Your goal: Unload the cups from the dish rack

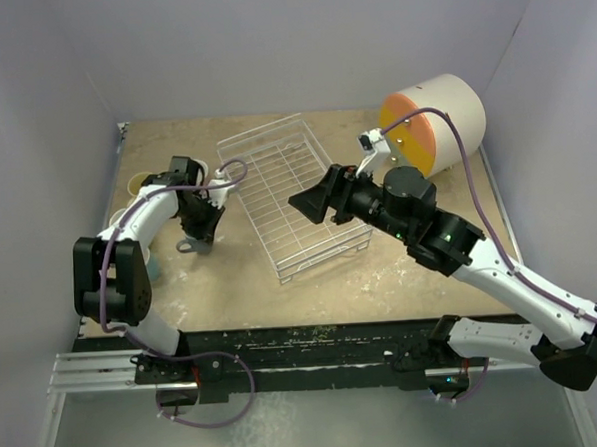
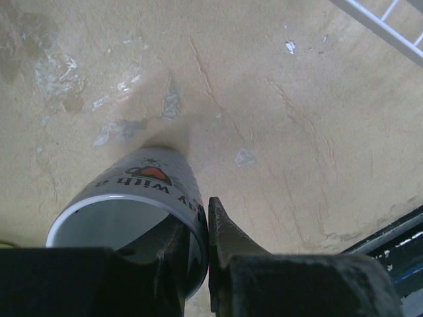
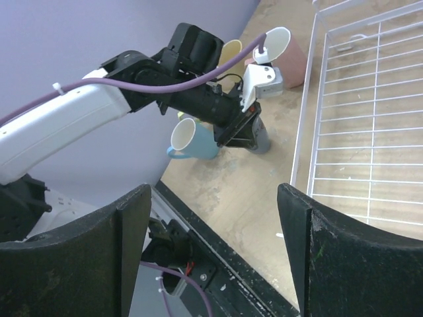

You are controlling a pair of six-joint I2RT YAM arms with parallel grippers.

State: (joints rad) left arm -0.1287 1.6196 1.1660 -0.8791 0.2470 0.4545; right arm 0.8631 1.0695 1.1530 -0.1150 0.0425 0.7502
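My left gripper [image 1: 201, 227] is shut on the rim of the grey-blue mug [image 2: 142, 191], one finger inside and one outside. The mug is upright with its base at the tabletop, left of the dish rack [image 1: 292, 194]. It also shows in the right wrist view [image 3: 260, 137]. The rack holds no cups that I can see. A light blue mug [image 3: 192, 139], a pink mug [image 3: 291, 56] and a cream-yellow mug [image 3: 231, 51] stand beside the left arm. The lime green mug is partly in view behind the light blue one. My right gripper [image 1: 313, 205] is open and empty above the rack's near right part.
A round cream-and-orange cylinder [image 1: 433, 121] lies at the back right. The purple side wall [image 3: 79, 39] runs close behind the mugs on the left. The black front rail [image 3: 218, 264] marks the table's near edge.
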